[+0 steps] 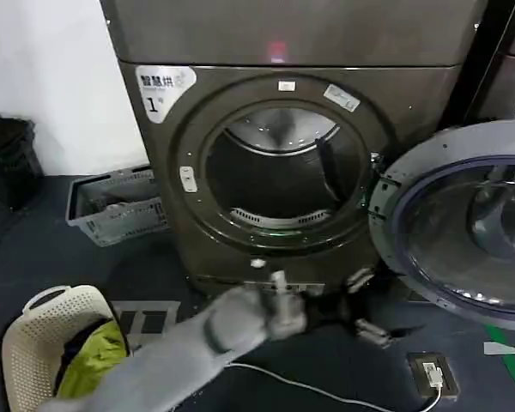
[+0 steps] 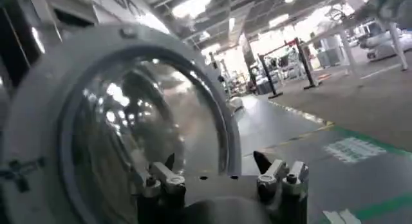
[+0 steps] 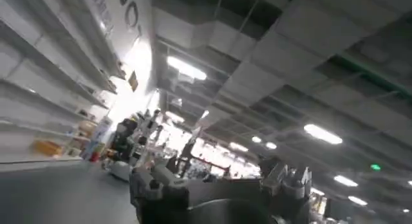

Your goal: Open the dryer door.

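Nearest, the left gripper (image 1: 366,307) hangs low in front of the dryer (image 1: 283,137), its fingers (image 2: 161,177) spread apart and holding nothing. Just beyond them the dryer door (image 1: 463,223) stands swung wide to the right of the drum opening. Separately, the right gripper (image 3: 222,180) points at the ceiling, fingers likewise parted and empty.

**Left arm stretched low, fingers parted**

The grey-sleeved left arm (image 1: 180,348) reached from the lower left of the head view, forward and to the right, low down. Its black-and-silver left gripper (image 1: 366,306) sat at the end of the wrist with its two fingers spread apart, holding nothing. In the right wrist view, the right gripper (image 3: 221,180) pointed upward, its fingers likewise parted and empty.
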`<state>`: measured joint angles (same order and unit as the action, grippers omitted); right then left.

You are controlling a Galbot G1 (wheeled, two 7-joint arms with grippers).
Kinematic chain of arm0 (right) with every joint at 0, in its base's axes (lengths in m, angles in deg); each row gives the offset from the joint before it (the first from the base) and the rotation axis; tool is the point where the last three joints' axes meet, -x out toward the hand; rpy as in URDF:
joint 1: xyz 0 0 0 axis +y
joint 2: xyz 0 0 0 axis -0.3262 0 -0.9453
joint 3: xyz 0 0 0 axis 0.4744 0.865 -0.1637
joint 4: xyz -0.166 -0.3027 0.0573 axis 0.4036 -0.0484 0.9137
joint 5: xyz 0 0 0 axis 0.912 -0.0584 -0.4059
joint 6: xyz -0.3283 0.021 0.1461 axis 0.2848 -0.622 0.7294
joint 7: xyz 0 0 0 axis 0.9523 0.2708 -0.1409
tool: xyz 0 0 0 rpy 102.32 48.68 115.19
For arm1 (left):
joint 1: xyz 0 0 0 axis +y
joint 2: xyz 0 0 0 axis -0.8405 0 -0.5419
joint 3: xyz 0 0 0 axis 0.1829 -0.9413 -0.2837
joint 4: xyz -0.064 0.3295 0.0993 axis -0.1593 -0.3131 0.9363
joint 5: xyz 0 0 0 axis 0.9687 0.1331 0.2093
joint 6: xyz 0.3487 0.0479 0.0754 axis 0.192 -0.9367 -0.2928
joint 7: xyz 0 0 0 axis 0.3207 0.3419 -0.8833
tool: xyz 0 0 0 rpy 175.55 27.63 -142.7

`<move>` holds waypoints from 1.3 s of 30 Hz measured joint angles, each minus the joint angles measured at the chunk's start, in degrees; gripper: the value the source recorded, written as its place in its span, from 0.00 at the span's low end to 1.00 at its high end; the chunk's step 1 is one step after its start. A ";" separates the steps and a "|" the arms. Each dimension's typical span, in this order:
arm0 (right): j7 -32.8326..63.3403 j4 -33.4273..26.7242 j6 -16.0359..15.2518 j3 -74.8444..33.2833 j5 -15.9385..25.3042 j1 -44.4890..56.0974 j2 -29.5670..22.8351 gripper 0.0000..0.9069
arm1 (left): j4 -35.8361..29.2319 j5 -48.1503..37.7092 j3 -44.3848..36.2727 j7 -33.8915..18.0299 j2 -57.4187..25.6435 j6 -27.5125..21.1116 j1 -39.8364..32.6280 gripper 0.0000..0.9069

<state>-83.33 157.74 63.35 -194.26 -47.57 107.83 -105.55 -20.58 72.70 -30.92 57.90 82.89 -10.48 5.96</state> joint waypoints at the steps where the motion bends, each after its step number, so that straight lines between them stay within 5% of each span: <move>1: -0.09 -0.19 0.03 0.36 -0.52 0.00 0.21 1.00 | -1.69 0.99 0.79 0.11 -2.22 1.01 0.66 1.00; 7: -0.33 -2.30 -0.81 2.60 -4.83 -0.60 2.32 1.00 | -9.93 8.11 8.03 2.59 -16.02 9.57 5.88 1.00; 19: -1.87 -6.99 0.62 7.51 -4.19 -3.02 7.12 1.00 | -9.92 28.86 39.98 16.47 -37.87 46.25 23.66 1.00; 24: -2.39 -8.60 0.68 9.21 -3.64 -4.13 8.61 1.00 | -6.35 39.64 45.95 19.23 -43.28 47.94 25.11 1.00; 32: -2.70 -11.87 1.57 10.40 -2.84 -5.03 10.68 1.00 | 0.83 58.61 46.33 16.63 -51.09 47.93 26.69 1.00; 39: -2.94 -12.79 2.17 11.43 -2.13 -5.65 10.83 1.00 | 6.85 62.26 44.89 20.24 -54.47 47.92 27.13 1.00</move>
<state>-86.27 144.95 65.52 -182.83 -49.70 102.18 -94.72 -13.73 134.96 13.97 78.15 28.42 37.44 33.10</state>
